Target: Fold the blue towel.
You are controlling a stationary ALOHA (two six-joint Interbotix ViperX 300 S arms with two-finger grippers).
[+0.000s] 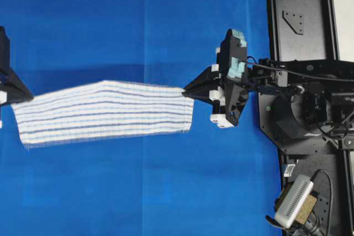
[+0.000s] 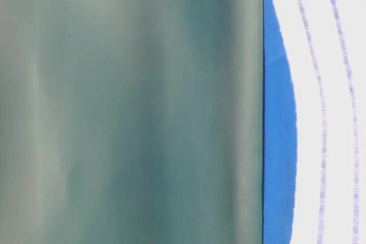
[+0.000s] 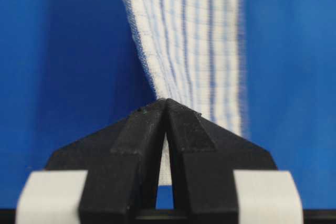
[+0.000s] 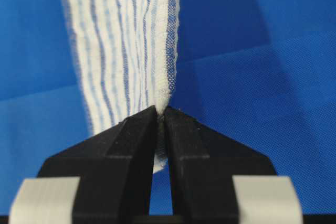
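Observation:
The blue towel (image 1: 105, 113), white with dark and light blue stripes, hangs stretched between my two grippers above the blue table covering (image 1: 138, 26). My left gripper (image 1: 27, 99) at the overhead view's left edge is shut on the towel's left upper corner; its wrist view has the cloth (image 3: 189, 45) pinched at the fingertips (image 3: 166, 101). My right gripper (image 1: 187, 89) is shut on the towel's right upper corner, and the cloth (image 4: 126, 40) runs away from its closed tips (image 4: 160, 109). The towel's lower edge sags toward the table. Part of the towel (image 2: 331, 107) fills the right of the table-level view.
The right arm's black base plate (image 1: 301, 37) takes up the right side, with a grey box-shaped device (image 1: 293, 200) at its lower corner. A blurred grey-green surface (image 2: 131, 107) blocks most of the table-level view.

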